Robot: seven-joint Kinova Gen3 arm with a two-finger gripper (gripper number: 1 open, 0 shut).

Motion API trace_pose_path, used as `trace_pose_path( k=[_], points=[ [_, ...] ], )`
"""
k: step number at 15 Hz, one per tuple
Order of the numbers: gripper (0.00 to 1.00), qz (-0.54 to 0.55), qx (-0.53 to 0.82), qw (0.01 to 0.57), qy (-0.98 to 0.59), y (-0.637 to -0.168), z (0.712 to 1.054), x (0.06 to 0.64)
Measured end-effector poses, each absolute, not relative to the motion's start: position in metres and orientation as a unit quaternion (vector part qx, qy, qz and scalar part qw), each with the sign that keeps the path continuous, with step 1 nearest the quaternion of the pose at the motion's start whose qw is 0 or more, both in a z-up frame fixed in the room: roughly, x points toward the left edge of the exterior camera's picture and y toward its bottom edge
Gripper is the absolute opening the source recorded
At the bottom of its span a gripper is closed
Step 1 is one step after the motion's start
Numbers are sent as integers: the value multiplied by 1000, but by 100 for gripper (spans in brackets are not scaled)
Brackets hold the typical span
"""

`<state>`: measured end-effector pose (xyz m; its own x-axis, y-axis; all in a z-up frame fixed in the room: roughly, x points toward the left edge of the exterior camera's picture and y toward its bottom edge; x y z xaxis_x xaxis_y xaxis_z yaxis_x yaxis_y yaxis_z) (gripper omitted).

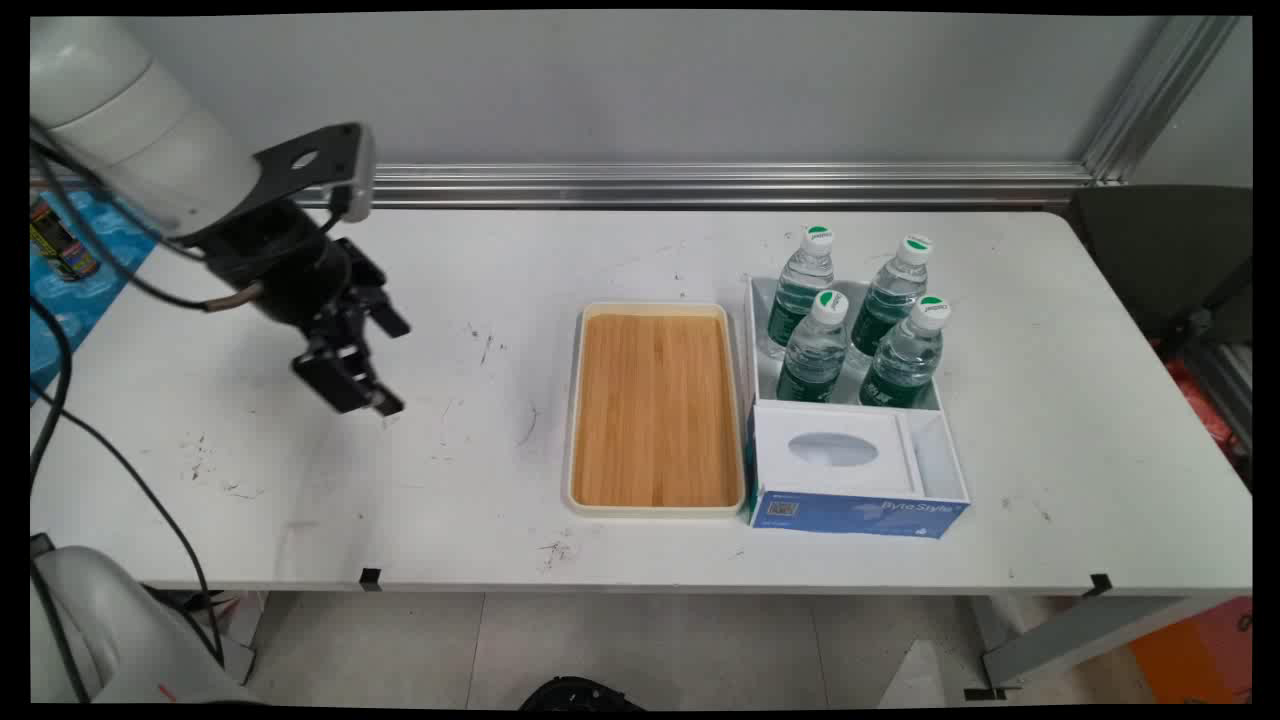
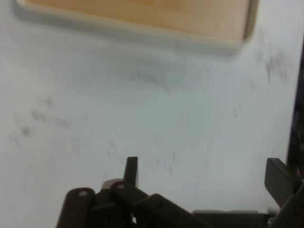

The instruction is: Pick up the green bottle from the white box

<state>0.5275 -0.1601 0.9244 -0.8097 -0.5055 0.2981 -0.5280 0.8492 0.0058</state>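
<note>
My black gripper (image 1: 385,368) hangs open over the left part of the white table (image 1: 300,480), holding nothing. In the hand view its two fingertips (image 2: 131,170) stand wide apart above bare, scuffed tabletop (image 2: 142,109). A wooden tray with a cream rim (image 1: 655,408) lies at mid-table, to the gripper's right; its edge (image 2: 142,14) shows at the top of the hand view. Beyond the tray stands a white and blue box (image 1: 850,440) with several green-labelled water bottles (image 1: 815,350) in its rear compartment and a tissue pack (image 1: 833,450) in the front one.
A blue sheet with a small can (image 1: 60,250) lies at the table's far left edge. Black cables (image 1: 120,450) hang from the arm on the left. An aluminium rail (image 1: 700,185) runs along the wall behind. A dark chair (image 1: 1170,260) stands at the right end.
</note>
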Motion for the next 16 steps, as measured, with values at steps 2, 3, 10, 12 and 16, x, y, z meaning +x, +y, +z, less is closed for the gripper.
trace_pose_path(
  k=[2,3,10,12,16],
  points=[
    [100,47,271,164,-947,-172,927,516],
    [100,53,269,174,-946,-180,929,509],
    [100,92,253,267,-925,-245,936,437],
    [100,96,251,288,-919,-256,933,421],
    [100,99,249,327,-906,-275,919,388]
  ],
)
